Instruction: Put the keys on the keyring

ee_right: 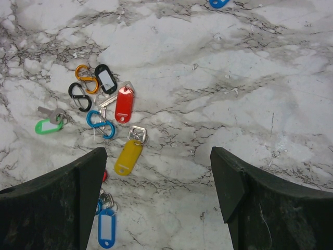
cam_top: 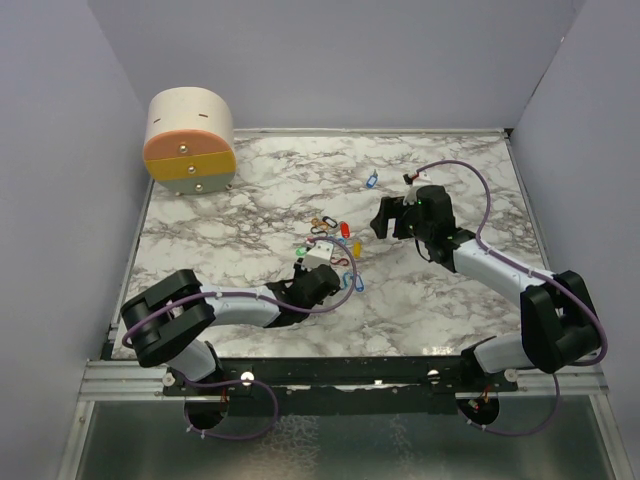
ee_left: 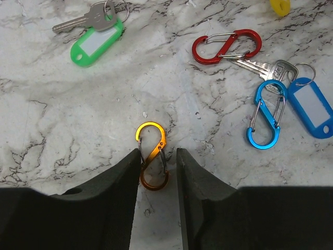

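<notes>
— Where the overhead camera looks down on the marble table (cam_top: 220, 215), what container shows?
— One round drawer box (cam_top: 190, 140), cream over orange, at the far left corner. All three drawers are shut, so the contents are hidden. The keys (cam_top: 330, 240) lie scattered mid-table, and a lone blue piece (cam_top: 371, 181) sits well apart, farther back. The left gripper (cam_top: 322, 272) is at the near edge of the scatter, and the right gripper (cam_top: 385, 215) is well to its right and farther back.

— And the left wrist camera?
— Black fingers (ee_left: 104, 208) are parted narrowly. An orange S-carabiner (ee_left: 152, 153) lies flat on the marble with its lower loop between them. Bare marble shows between it and the right-hand finger; whether the other finger touches it, I cannot tell. Beyond lie a green key tag (ee_left: 97, 44) ringed to a steel key (ee_left: 78, 22), a red S-carabiner (ee_left: 226, 47), a blue S-carabiner (ee_left: 266, 121) and a blue key tag (ee_left: 312, 107).

— The right wrist?
— Jaws are spread wide over bare marble, gripping nothing. Ahead and to the left lie a red tag (ee_right: 124, 104), a yellow tag (ee_right: 128, 156) and a black tag (ee_right: 105, 79), all small plastic oblongs. A black S-carabiner (ee_right: 79, 97) lies just beside the black tag.
</notes>
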Controlling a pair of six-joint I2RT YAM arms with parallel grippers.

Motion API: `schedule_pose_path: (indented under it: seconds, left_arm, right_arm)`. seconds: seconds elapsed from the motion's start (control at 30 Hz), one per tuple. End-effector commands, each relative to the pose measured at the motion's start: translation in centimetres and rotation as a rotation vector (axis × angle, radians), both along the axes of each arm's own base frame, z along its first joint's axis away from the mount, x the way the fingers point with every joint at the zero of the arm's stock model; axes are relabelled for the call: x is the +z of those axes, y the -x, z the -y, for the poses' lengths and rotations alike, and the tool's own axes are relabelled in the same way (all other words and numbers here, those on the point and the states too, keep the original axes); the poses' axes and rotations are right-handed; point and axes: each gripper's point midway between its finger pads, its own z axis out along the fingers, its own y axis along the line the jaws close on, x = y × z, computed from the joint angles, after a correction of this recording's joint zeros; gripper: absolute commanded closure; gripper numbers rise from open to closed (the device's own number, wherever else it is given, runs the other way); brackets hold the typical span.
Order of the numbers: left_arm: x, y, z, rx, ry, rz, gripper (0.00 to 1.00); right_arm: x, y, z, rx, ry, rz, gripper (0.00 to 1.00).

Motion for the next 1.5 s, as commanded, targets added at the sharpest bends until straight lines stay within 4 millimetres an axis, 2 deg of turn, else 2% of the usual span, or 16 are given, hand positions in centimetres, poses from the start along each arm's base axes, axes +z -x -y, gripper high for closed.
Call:
schedule_pose_path:
  seconds: [0.0, 0.2, 0.53, 0.73, 0.93, 1.1, 1.47]
  left_arm:
    - [-0.4, 0.1, 0.2, -0.039, 0.007, -0.014, 0.61]
    - [-0.4, 0.2, -0.3, -0.03, 0.003, -0.022, 0.49]
    - [-0.7, 0.6, -0.9, -0.031, -0.007, -0.045, 0.49]
    - [-1.3, 1.1, -1.2, -0.028, -0.012, -0.071, 0.58]
    - [-1.6, 1.2, -1.1, -0.035, -0.01, -0.085, 0.86]
    - [-1.0, 1.0, -1.0, -0.045, -0.004, -0.073, 1.0]
    - [1.7, 0.0, -0.9, -0.054, 0.013, 0.007, 1.0]
  right_arm:
    - [0.6, -0.5, -0.2, 0.006, 0.007, 0.015, 0.18]
    - [0.6, -0.5, -0.2, 0.005, 0.008, 0.016, 0.18]
    - [0.6, -0.5, -0.2, 0.005, 0.008, 0.015, 0.18]
    - [0.5, -0.5, -0.2, 0.004, 0.008, 0.014, 0.18]
    - [0.5, -0.5, -0.2, 0.003, 0.01, 0.012, 0.18]
    - [0.5, -0.5, -0.2, 0.004, 0.009, 0.013, 0.18]
    - [0.2, -0.5, -0.5, 0.025, 0.008, 0.006, 0.19]
